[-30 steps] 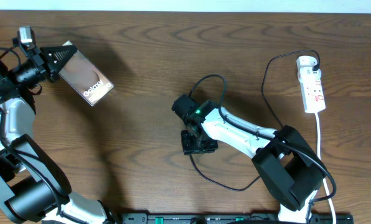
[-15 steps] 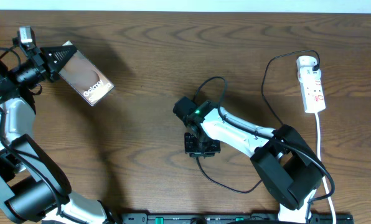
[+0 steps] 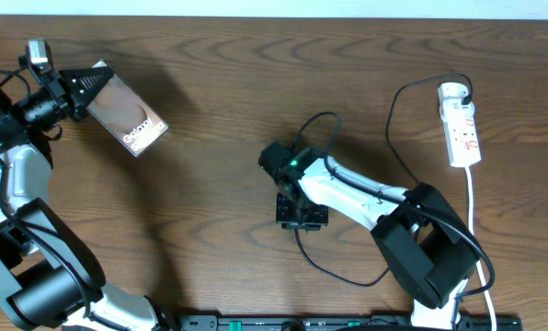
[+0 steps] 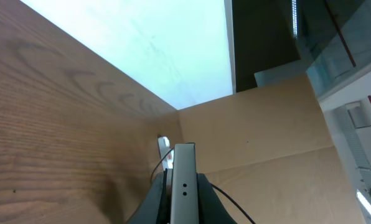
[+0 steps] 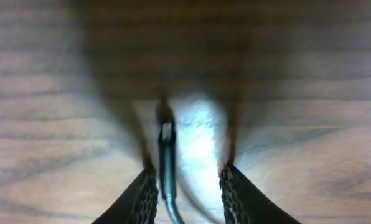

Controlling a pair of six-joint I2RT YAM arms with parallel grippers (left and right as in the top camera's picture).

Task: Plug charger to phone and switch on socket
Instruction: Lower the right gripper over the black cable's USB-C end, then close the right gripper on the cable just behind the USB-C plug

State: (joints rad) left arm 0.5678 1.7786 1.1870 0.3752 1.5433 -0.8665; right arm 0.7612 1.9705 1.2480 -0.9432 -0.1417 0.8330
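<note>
The phone (image 3: 127, 115) is held off the table at the far left, its brownish screen up, with my left gripper (image 3: 88, 87) shut on its end. The left wrist view shows its thin grey edge (image 4: 184, 180) clamped between the left gripper (image 4: 184, 202) fingers. The charger (image 3: 393, 119), a thin black cable, runs from the socket (image 3: 461, 124) at the far right and loops to mid-table. There my right gripper (image 3: 302, 217) points down at the wood. Its plug tip (image 5: 167, 149) lies on the table between the right gripper (image 5: 187, 175) fingers, close to the left finger (image 5: 147, 190), jaws apart.
The socket's white cord (image 3: 472, 211) trails toward the table's front edge at the right. Black cable loops (image 3: 334, 274) lie in front of and behind the right arm. Bare wooden table (image 3: 210, 184) stretches between the two arms.
My right gripper has shifted slightly right and toward the front edge, and its jaws have narrowed around the cable tip. The left arm and phone have not moved.
</note>
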